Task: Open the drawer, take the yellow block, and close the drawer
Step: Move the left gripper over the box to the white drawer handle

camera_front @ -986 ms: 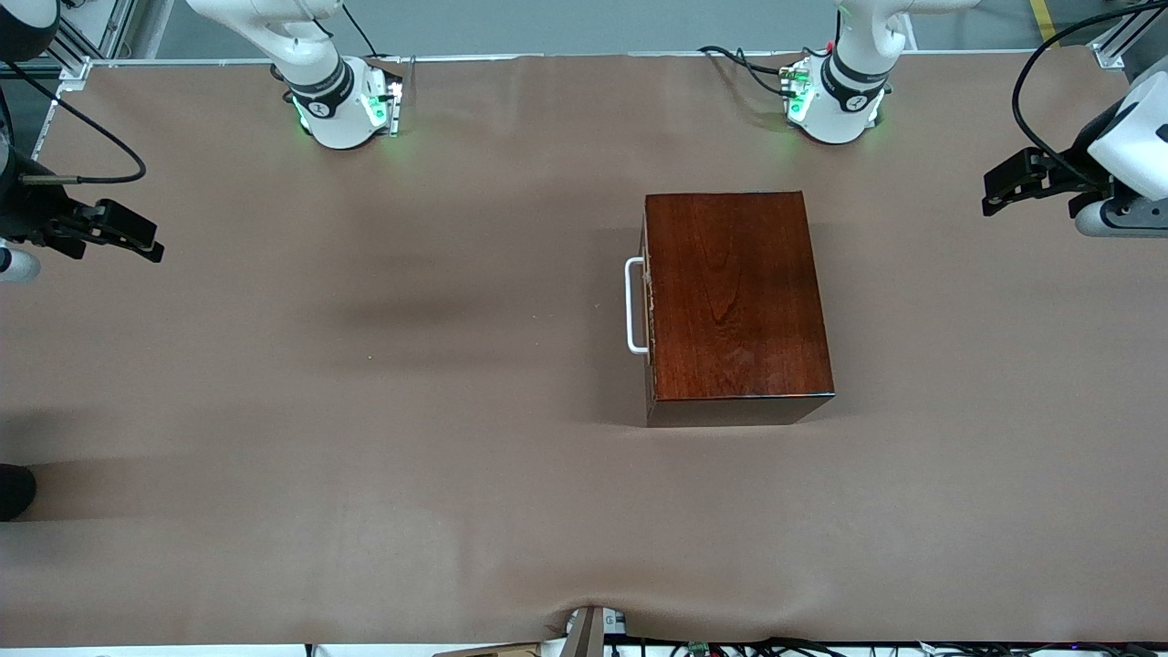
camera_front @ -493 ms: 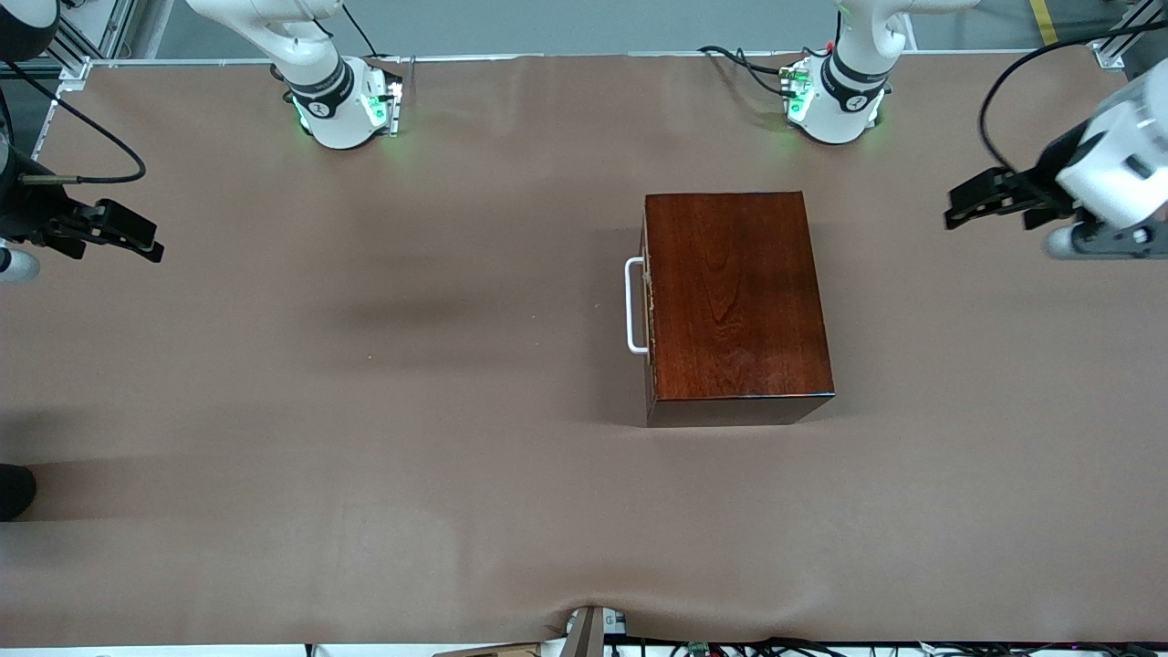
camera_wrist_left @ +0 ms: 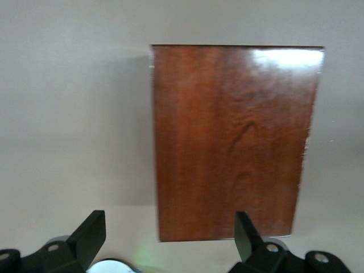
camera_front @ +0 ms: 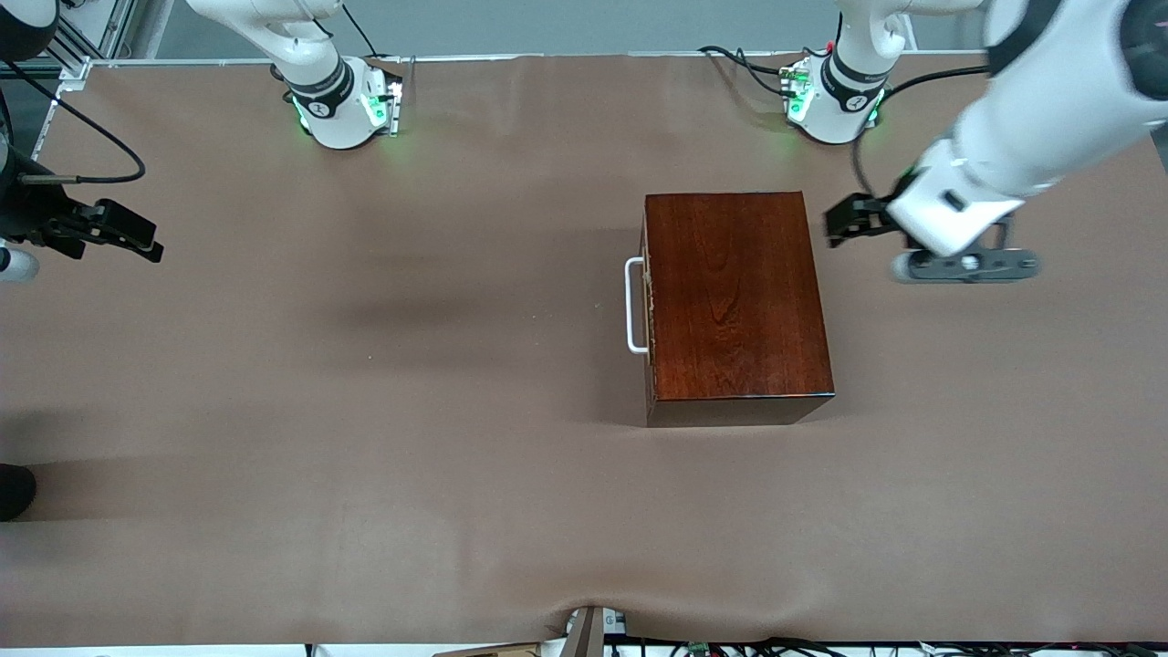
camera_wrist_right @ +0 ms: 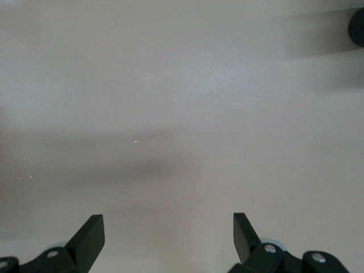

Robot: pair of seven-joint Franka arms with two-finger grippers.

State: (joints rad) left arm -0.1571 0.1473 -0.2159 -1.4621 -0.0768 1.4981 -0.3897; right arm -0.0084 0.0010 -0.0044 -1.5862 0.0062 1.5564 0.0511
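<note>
The dark reddish-brown wooden box (camera_front: 735, 297) stands on the brown table, toward the left arm's end. Its drawer is shut, with the white U-shaped handle (camera_front: 632, 306) facing the right arm's end. The yellow block is out of view. My left gripper (camera_front: 835, 224) is open and empty, up in the air over the table just beside the box's end away from the handle. In the left wrist view the box top (camera_wrist_left: 233, 142) lies ahead of the left gripper (camera_wrist_left: 170, 236). My right gripper (camera_front: 146, 245) waits open and empty over the right arm's end of the table, and its wrist view (camera_wrist_right: 169, 236) shows bare table and a dark round object at the edge.
The two arm bases (camera_front: 342, 105) (camera_front: 835, 100) stand along the table's edge farthest from the front camera. A dark object (camera_front: 14, 491) lies at the right arm's end. Cables and a small device (camera_front: 593, 625) sit at the near edge.
My left arm has swung in from the table's end toward the box, and its gripper now hangs right beside it. The right arm and the box have not moved.
</note>
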